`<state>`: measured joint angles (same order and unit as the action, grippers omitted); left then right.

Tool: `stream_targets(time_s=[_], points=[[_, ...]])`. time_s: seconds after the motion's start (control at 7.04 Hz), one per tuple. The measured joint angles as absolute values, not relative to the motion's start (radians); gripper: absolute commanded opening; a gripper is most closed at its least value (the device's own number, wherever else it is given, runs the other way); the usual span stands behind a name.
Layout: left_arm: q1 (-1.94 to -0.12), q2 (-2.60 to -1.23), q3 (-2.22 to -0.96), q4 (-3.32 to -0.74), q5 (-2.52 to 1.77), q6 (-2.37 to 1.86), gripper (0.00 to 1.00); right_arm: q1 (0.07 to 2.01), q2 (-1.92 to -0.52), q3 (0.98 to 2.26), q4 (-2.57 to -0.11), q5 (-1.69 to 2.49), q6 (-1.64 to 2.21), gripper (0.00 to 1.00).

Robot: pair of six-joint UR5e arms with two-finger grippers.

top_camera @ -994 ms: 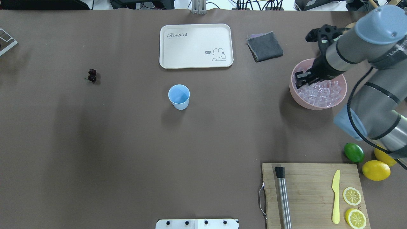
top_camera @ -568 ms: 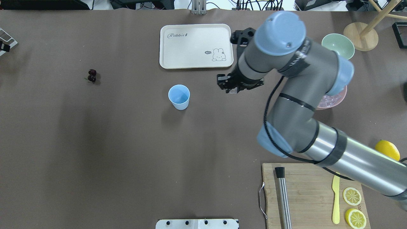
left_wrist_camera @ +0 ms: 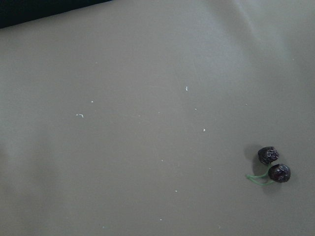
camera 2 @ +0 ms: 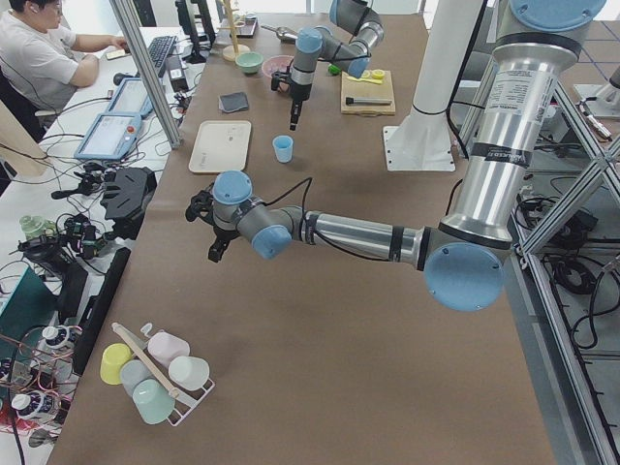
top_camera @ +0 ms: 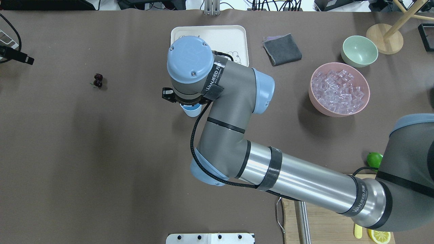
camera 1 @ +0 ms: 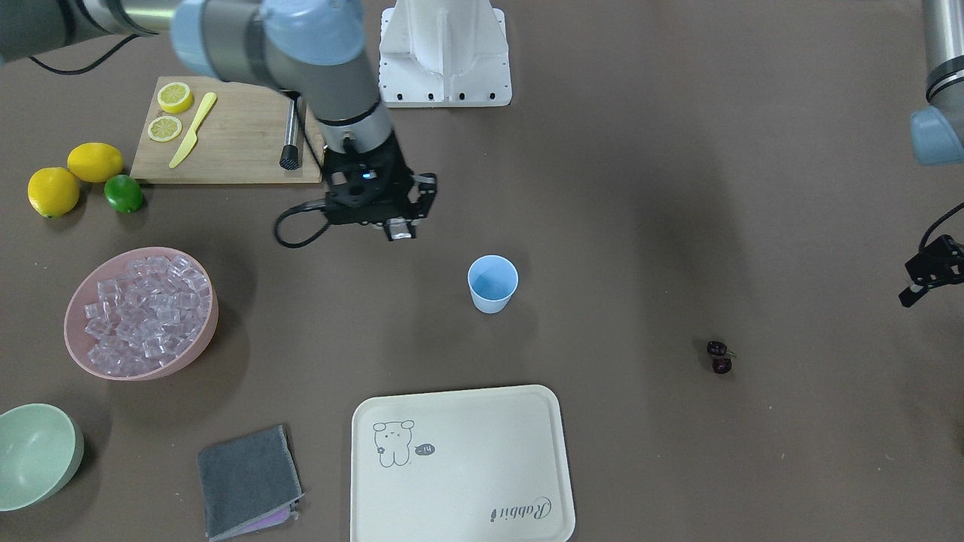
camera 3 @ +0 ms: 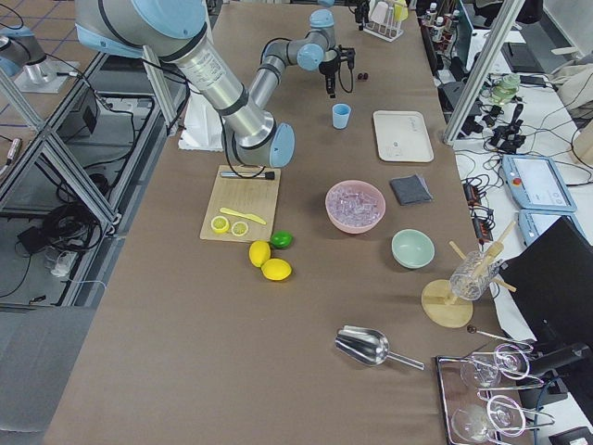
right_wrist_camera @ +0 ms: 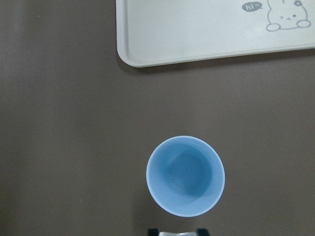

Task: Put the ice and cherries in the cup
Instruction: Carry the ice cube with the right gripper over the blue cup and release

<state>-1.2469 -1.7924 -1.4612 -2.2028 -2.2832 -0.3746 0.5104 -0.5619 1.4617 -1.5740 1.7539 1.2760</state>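
The light-blue cup point(top_camera: 192, 110) stands upright mid-table, also in the front view point(camera 1: 492, 282) and in the right wrist view point(right_wrist_camera: 185, 183), where it looks empty. My right gripper point(camera 1: 399, 227) hangs above the table close by the cup, shut on a clear ice cube point(right_wrist_camera: 177, 233). In the overhead view its wrist hides most of the cup. The rest of the ice point(top_camera: 339, 91) fills the pink bowl point(top_camera: 314, 99). The dark cherries point(top_camera: 98, 80) lie on the table at the left, also in the left wrist view point(left_wrist_camera: 273, 166). My left gripper point(top_camera: 20, 57) is at the left edge, well apart from them; its jaws are unclear.
A cream rabbit tray point(camera 1: 459, 459) lies just beyond the cup. A grey cloth point(top_camera: 282, 49) and a pale-green bowl point(top_camera: 359, 51) lie at the far right. A cutting board point(camera 1: 226, 143) with knife, muddler and lemon slices, two lemons and a lime point(camera 1: 123, 193) are near the robot's right.
My right arm has swung left from the pink ice bowl to over the cup. My left gripper has come into view at the table's left edge.
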Motion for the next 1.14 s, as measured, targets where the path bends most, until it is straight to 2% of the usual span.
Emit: stream_targets(time_s=[0.57,0.85,0.99,1.14], points=[[-1.225,-1.802,-1.459,-2.203,-2.283,-0.373,0.97,0.52,-0.538,1.365,-1.519,1.717,1.264,0.01],[-1.221,-1.806,-1.461,-2.204,-2.283,-0.374,0.97,0.526,-0.541,1.327,-1.456,1.702,1.266,0.33],[-1.219,-1.807,-1.462,-2.203,-2.283,-0.374,0.97,0.527,-0.546,1.319,-1.44,1.697,1.268,0.58],[-1.217,-1.808,-1.463,-2.203,-2.283,-0.374,0.97,0.527,-0.55,1.316,-1.433,1.695,1.271,0.99]])
